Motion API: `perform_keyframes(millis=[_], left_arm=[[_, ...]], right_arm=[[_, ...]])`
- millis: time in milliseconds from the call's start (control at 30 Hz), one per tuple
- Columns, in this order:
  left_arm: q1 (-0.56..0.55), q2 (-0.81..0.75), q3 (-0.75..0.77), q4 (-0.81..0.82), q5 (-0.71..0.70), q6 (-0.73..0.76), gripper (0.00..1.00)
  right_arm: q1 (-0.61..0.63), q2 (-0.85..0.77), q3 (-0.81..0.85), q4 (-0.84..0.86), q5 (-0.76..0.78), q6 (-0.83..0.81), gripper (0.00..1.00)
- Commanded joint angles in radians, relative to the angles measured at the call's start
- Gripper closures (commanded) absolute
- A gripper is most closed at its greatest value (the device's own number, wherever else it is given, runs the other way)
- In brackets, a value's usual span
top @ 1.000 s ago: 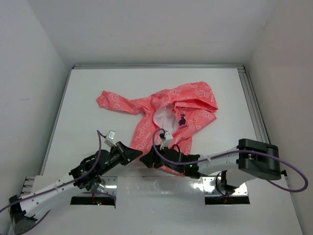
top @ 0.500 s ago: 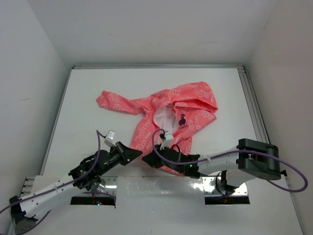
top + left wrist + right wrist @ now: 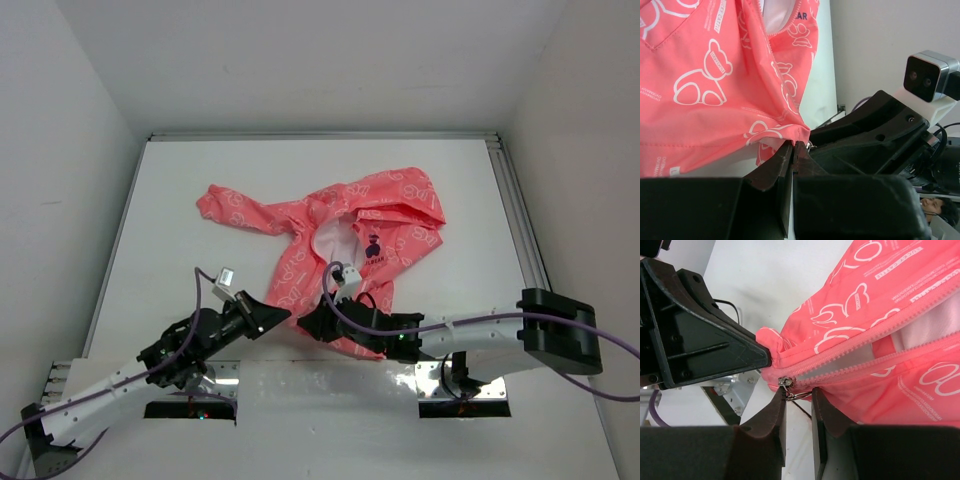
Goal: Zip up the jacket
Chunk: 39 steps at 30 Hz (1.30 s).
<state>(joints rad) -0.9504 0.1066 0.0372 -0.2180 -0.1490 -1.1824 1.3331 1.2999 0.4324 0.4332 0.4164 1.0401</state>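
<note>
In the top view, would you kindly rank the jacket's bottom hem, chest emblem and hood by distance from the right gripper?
1. Bottom hem: nearest, beside the right gripper, on the arms' side.
2. Chest emblem: farther back, mid-garment.
3. Hood: farthest, toward the back right.

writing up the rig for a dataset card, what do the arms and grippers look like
Left arm and right arm: white links, black joints. Left gripper and right gripper: black and wedge-shaped. Purple cable along each, small white wrist camera.
</note>
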Motion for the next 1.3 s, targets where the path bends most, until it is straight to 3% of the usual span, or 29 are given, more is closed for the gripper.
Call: perform_keyframes(millis=[0, 267, 467, 667, 800, 967, 1100, 1267], left_arm=[[-0.002, -0.01, -0.005, -0.025, -0.023, 0.024, 1.0], [-0.002, -0.019, -0.007, -0.055, -0.024, 0.026, 1.0], [-0.002, -0.045, 0.022, -0.115, -0.03, 0.041, 1.0], [-0.002, -0.097, 0.113, -0.257, -0.112, 0.082, 1.0], [-0.002, -0.145, 0.177, -0.377, -0.198, 0.092, 1.0], [-0.002, -0.166, 0.28, -0.417, -0.276, 0.109, 1.0], [-0.002, -0.139, 0.389, -0.351, -0.326, 0.161, 1.0], [-0.002, -0.085, 0.578, -0.386, -0.38, 0.23, 1.0]], right_arm=[[0.0, -0.04, 0.023, -0.053, 0.059, -0.038, 1.0], [0.001, -0.08, 0.046, -0.14, 0.061, -0.06, 1.0], [-0.002, -0.09, 0.159, -0.387, 0.16, -0.152, 1.0], [-0.026, -0.093, 0.192, -0.618, 0.28, -0.215, 1.0], [-0.086, -0.125, 0.166, -0.674, 0.302, -0.239, 1.0], [-0.236, -0.16, 0.193, -0.706, 0.347, -0.343, 1.0], [-0.382, -0.146, 0.242, -0.689, 0.423, -0.452, 1.0], [-0.678, -0.064, 0.305, -0.581, 0.357, -0.551, 1.0]])
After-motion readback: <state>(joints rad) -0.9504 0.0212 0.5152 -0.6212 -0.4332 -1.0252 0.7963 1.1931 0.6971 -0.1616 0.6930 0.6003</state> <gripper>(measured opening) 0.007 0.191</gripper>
